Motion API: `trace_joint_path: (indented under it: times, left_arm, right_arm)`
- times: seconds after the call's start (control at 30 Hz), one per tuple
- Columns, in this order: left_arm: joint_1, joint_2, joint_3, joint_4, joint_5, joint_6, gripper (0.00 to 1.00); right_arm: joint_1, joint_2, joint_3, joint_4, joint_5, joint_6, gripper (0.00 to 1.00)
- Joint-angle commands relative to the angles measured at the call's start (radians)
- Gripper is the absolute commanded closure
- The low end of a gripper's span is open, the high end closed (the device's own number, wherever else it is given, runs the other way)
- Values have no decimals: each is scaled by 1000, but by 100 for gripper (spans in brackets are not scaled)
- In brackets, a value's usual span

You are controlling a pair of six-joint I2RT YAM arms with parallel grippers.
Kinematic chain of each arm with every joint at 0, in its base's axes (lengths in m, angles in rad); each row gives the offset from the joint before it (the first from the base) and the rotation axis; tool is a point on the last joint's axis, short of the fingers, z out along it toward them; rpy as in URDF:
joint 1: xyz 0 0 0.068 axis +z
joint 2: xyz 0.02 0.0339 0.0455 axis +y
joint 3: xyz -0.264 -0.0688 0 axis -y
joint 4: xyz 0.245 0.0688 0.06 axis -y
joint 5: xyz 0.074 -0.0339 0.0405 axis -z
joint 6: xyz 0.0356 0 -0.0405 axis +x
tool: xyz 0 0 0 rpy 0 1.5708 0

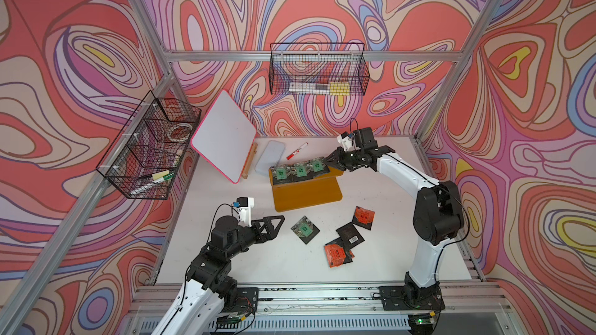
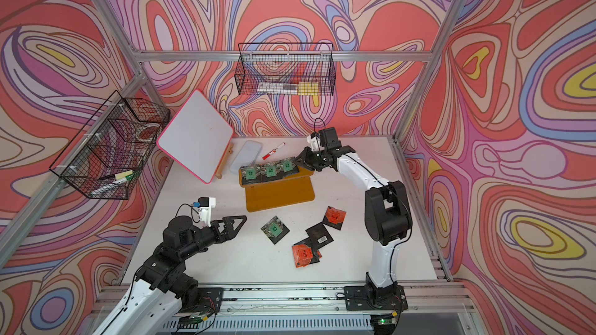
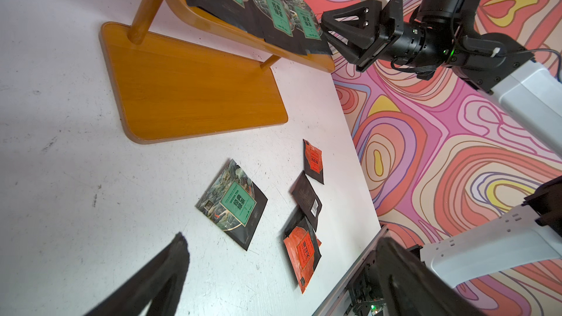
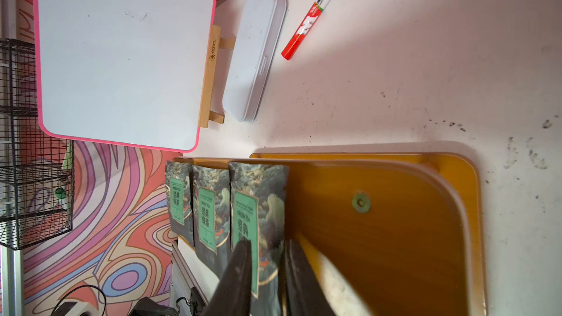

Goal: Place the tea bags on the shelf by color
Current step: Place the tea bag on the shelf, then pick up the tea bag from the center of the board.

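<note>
My right end effector (image 1: 329,161) reaches over the far part of the tabletop (image 1: 225,252) to the right end of the shelf's (image 1: 306,196) upper board. Its two fingers (image 4: 240,269) stand a little apart, with the edge of the rightmost green tea bag (image 1: 316,165) between them. I cannot tell whether either finger touches it. That bag lies on the upper board in a row with two more green tea bags (image 1: 290,171) to its left, all label up, side by side. The right end of that board is bare, and so is the lower board.

My left end effector (image 1: 281,223) hangs above the near left of the tabletop with its fingers wide apart and nothing between them.

Just to its right lies a fourth green tea bag (image 1: 304,229), flat and turned cornerwise. Further right lies an orange tea bag (image 1: 363,217) by itself. Near it, a black-side-up bag (image 1: 350,236) overlaps another orange bag (image 1: 337,254). More of the pile is hidden beneath.

To the left of the shelf stands a pink-edged whiteboard (image 1: 222,136), and beyond the shelf lie a white case (image 1: 270,157) and a red marker (image 1: 296,151).
</note>
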Motion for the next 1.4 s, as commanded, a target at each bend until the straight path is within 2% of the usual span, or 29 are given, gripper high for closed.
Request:
trace_joint_path:
  times: [0.0, 0.27, 0.43, 0.73, 0.97, 1.17, 1.37]
  left_arm:
    - [-7, -8, -10, -8, -4, 12, 1]
    - [-7, 0, -17, 6, -3, 4, 1]
    - [-7, 11, -37, 35, -9, -36, 1]
    - [-8, 30, -151, 201, -15, -175, 1]
    - [-35, 83, -174, 277, -38, -199, 1]
    - [-75, 159, -193, 379, -70, -220, 1]
    - [-109, 245, -195, 472, -91, -231, 1]
  right_arm:
    - [7, 7, 26, -34, 36, -33, 77]
    - [7, -42, 26, -87, 87, -69, 74]
    - [7, -120, -28, -102, 92, -90, 72]
    - [34, -395, -322, -29, 102, -123, 70]
    - [123, -558, -597, 71, 128, -76, 70]
    - [197, -598, -744, 187, 144, 13, 69]
    - [255, -543, -833, 324, 133, 88, 68]
